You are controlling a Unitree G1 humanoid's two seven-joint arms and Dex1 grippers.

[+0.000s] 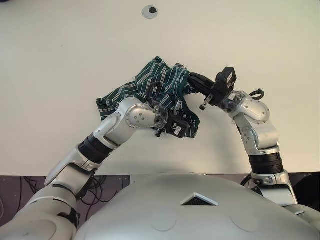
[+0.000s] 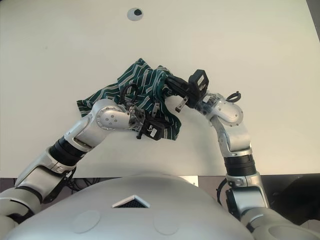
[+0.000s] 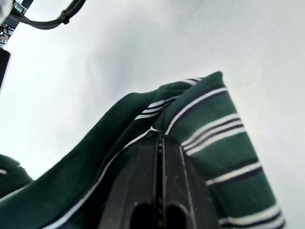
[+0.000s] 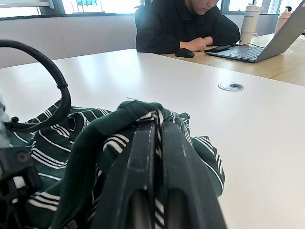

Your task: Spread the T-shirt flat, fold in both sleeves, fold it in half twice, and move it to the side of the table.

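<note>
A: T-shirt (image 1: 150, 82), where?
B: Mid-table (image 1: 60, 50), toward the robot's edge. Dark green w/ white stripes, bunched in a heap, not flat. One flap trails out to the robot's left and lies on the tabletop.
A: L gripper (image 1: 189, 131)?
B: At the heap's near side, on the part closest to the robot. Its fingers (image 3: 143, 186) are pressed together w/ a striped hem pinched btw. them. The wrist view shows cloth on both sides of the tips.
A: R gripper (image 1: 194, 80)?
B: At the heap's right side, farther from the robot than the L one. Its fingers (image 4: 176, 167) are closed too, clamping a fold of the shirt that humps up over the tips.
A: Do the two grippers touch?
B: No. Near each other but apart, w/ fabric running btw. them.
A: Rest of the scene?
B: A round cable port (image 1: 149, 11) is set in the tabletop at the far side, well apart from the shirt. The R wrist view also shows a second table (image 4: 286, 64) behind, w/ a laptop (image 4: 248, 52) and a cup (image 4: 251, 19) on it.
</note>
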